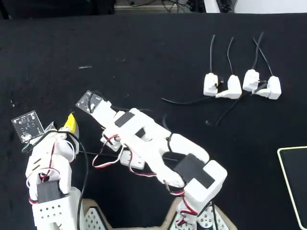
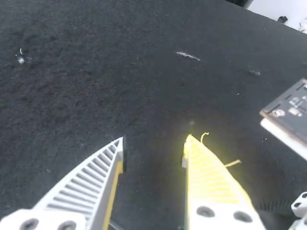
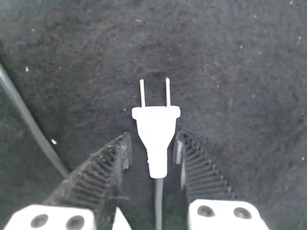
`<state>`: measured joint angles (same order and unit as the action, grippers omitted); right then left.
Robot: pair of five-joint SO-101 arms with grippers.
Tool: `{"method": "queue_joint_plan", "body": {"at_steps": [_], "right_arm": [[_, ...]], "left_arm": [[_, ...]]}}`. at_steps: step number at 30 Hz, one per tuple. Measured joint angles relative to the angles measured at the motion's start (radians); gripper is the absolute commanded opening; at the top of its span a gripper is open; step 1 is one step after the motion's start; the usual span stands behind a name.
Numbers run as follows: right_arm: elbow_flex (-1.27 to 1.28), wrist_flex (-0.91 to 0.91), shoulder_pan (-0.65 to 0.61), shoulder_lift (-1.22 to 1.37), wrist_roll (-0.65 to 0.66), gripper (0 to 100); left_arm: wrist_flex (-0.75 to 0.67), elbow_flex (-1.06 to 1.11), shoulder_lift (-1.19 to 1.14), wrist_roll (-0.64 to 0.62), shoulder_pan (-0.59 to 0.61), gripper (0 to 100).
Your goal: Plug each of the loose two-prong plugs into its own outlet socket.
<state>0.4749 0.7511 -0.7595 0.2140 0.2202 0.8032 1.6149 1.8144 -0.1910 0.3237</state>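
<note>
Right gripper (image 3: 152,138) is low over the black mat (image 3: 240,57), fingers apart with the white two-prong plug (image 3: 156,132) sitting between them. There's a sliver of mat on each side of the plug's body, its prongs point away from the wrist, and a black cable (image 3: 29,124) runs past just beside one finger. Left gripper (image 2: 153,143) hangs over bare mat with its white and yellow fingers half open, and in the high view the row of four white cord-end blocks (image 1: 234,87) sits far off to the right, well apart from both arms.
</note>
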Motion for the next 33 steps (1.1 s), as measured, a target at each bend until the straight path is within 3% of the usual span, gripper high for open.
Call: {"method": "queue_joint_plan", "body": {"at_steps": [10,15,27,33], "right_arm": [[0.000,-0.035,0.000,0.002,-0.017,14.5],[0.000,-0.038,0.006,0.006,-0.017,0.9],[0.054,-0.052,0.012,-0.055,-0.015,1.1],[0.342,-0.310,0.012,-0.305,-0.015,1.1]], "left_arm": [[0.000,0.000,0.000,0.000,0.000,21],[0.000,0.000,0.000,0.000,0.000,21],[0.000,0.000,0.000,0.000,0.000,21],[0.054,-0.005,0.000,0.020,-0.100,21]]}}
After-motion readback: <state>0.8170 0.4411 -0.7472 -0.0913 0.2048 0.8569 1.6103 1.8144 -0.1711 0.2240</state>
